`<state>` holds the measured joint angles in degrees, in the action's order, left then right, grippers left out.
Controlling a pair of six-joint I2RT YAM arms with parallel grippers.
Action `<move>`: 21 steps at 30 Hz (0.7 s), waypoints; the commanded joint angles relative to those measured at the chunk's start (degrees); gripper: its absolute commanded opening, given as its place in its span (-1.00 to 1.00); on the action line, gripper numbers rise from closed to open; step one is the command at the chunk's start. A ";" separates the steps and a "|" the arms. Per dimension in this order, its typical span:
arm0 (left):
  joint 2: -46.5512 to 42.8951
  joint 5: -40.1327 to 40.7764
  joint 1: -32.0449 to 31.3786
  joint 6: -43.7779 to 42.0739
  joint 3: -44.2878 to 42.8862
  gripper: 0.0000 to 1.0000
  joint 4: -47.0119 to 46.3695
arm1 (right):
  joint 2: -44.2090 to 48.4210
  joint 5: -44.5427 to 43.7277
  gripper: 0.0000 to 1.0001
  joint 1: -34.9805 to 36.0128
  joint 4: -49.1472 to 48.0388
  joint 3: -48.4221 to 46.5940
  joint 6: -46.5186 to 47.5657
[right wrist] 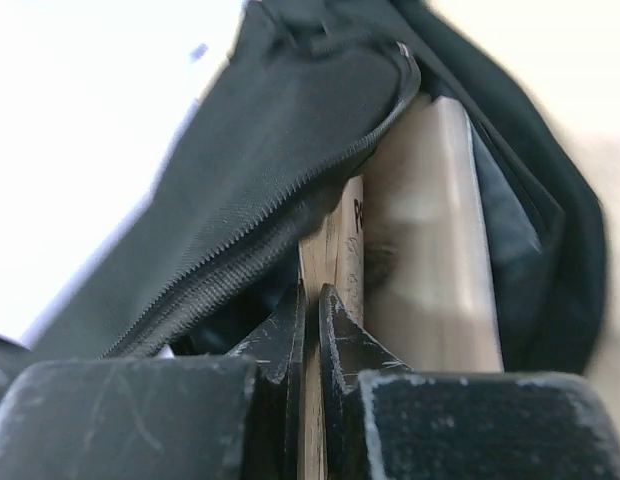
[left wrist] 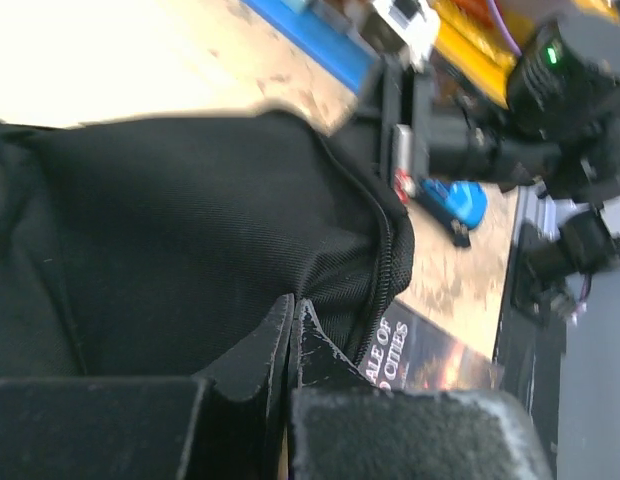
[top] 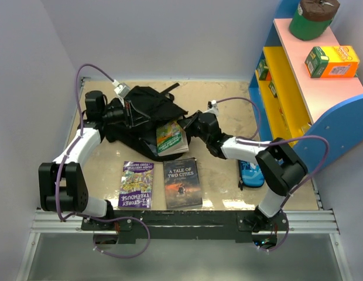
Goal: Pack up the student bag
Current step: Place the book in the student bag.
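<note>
The student bag [top: 147, 105], black and soft, lies at the back middle of the table with its opening toward the front. My left gripper [top: 127, 112] is shut on the bag's fabric near the zipper; in the left wrist view the bag [left wrist: 190, 220] fills the frame beyond the closed gripper [left wrist: 293, 305]. My right gripper [top: 191, 130] is shut on a green-covered book [top: 171, 139] that sits partly inside the bag's mouth. In the right wrist view the gripper [right wrist: 312, 295] pinches the book [right wrist: 420, 230] at its edge, under the bag's zippered flap [right wrist: 270, 130].
A purple book [top: 136, 184] and the dark "A Tale of Two Cities" book [top: 182, 182] lie flat near the front. A blue pencil case [top: 250, 174] lies at the right by the right arm. A coloured shelf [top: 298, 76] with boxes stands along the right side.
</note>
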<state>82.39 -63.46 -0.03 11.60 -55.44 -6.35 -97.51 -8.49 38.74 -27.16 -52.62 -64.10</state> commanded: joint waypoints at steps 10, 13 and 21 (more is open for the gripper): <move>5.41 -12.91 -0.76 -35.92 -10.73 -1.00 36.64 | -14.45 -9.52 -1.00 4.75 -14.00 -18.21 -4.38; 6.99 -13.00 -0.76 -43.58 -12.94 -1.00 43.60 | -15.77 -10.50 -1.00 5.91 -2.06 -22.60 1.59; 8.40 -13.79 -0.58 -47.02 -14.96 -1.00 45.99 | -14.02 -16.55 0.57 5.91 21.15 -22.79 15.48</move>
<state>91.05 -70.59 -0.12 -31.20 -67.22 37.12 -113.38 -19.88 44.80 -19.16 -73.73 -56.45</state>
